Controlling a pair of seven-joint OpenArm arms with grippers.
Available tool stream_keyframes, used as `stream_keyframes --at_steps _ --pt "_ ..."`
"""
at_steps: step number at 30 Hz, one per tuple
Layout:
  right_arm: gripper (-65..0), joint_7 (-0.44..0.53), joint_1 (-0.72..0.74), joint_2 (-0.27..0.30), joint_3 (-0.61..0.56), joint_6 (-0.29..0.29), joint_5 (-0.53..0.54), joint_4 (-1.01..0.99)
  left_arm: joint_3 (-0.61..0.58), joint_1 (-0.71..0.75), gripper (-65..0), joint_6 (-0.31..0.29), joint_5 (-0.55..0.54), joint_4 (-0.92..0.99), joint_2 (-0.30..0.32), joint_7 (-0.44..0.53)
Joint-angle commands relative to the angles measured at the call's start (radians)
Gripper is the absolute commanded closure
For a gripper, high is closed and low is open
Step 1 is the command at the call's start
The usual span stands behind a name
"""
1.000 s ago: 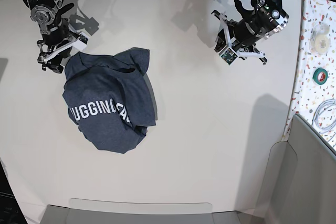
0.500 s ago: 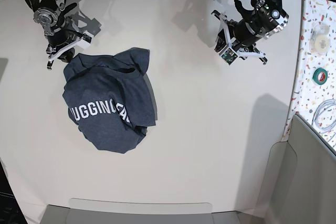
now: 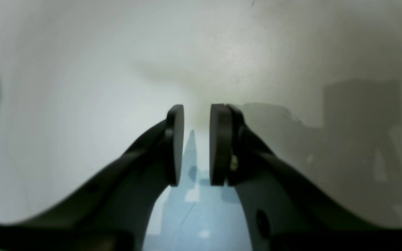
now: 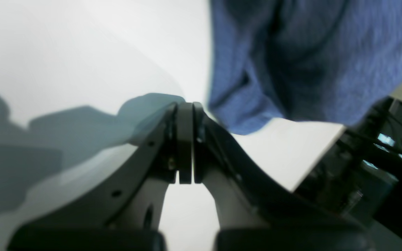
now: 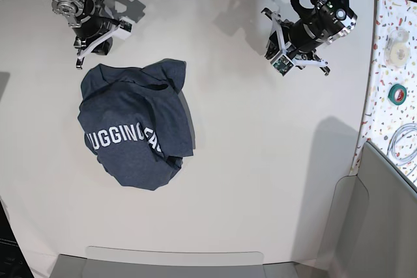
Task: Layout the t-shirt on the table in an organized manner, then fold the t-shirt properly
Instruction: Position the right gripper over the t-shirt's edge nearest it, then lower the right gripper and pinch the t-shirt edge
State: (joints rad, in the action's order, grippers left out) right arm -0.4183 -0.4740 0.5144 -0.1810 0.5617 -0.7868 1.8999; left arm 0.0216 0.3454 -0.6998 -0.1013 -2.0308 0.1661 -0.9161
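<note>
The dark navy t-shirt (image 5: 133, 128) lies crumpled in a heap on the left half of the white table (image 5: 260, 161), with white lettering facing up. My right gripper (image 5: 79, 60) hangs just beyond the shirt's far left edge, shut and empty. In the right wrist view its pads (image 4: 186, 139) are pressed together and the shirt (image 4: 309, 59) lies past them on the right. My left gripper (image 5: 281, 50) is at the far right of the table, well away from the shirt. In the left wrist view it (image 3: 196, 143) is open by a narrow gap, empty, over bare table (image 3: 82, 69).
A speckled strip (image 5: 381, 96) runs along the right edge, carrying a green tape roll (image 5: 397, 94), a white roll (image 5: 396, 47) and a coiled cable (image 5: 404, 141). Grey panels stand at the near edge (image 5: 176, 262) and the near right corner (image 5: 378, 226).
My right arm has drawn back from the shirt's far left edge, moving farther away and to the right, and its fingers have closed. My left arm has shifted slightly farther away. The shirt has not moved.
</note>
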Motion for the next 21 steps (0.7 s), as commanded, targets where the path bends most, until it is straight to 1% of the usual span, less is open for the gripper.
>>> stream_keyframes --at_steps 1,3,7,9,11,16,18,21 --pt "0.0 -0.011 -0.004 0.014 0.005 -0.009 -0.010 0.037 0.002 0.002 -13.3 0.004 -0.008 -0.021 0.005 0.013" --pt "0.0 -0.029 -0.018 0.014 0.005 -0.009 -0.018 0.054 0.001 0.002 -13.3 0.004 -0.008 -0.021 0.005 0.013" --pt "0.0 -0.037 -0.018 -0.001 0.010 -0.013 -0.119 0.051 0.001 0.001 -13.3 0.004 -0.008 -0.021 0.005 0.013" --pt "0.0 -0.070 -0.013 -0.020 0.016 -0.013 -0.155 0.046 0.001 0.001 -13.3 0.004 -0.008 -0.021 0.005 0.013" --pt "-5.0 -0.086 -0.010 -0.023 0.015 -0.013 -0.164 0.046 0.001 0.001 -13.3 0.004 -0.008 -0.021 0.005 0.015" --pt "-22.3 -0.092 0.013 -0.021 0.007 -0.009 -0.164 0.039 0.001 0.002 -13.3 0.004 -0.008 -0.021 0.005 0.015" --pt "-27.5 -0.092 0.025 -0.021 0.008 -0.009 -0.162 0.016 0.001 0.002 -13.3 0.004 -0.008 -0.021 0.005 0.015" --pt "-31.8 -0.086 0.050 -0.021 0.007 -0.007 -0.162 -0.040 0.001 0.004 -13.3 0.004 -0.008 -0.021 0.005 0.015"
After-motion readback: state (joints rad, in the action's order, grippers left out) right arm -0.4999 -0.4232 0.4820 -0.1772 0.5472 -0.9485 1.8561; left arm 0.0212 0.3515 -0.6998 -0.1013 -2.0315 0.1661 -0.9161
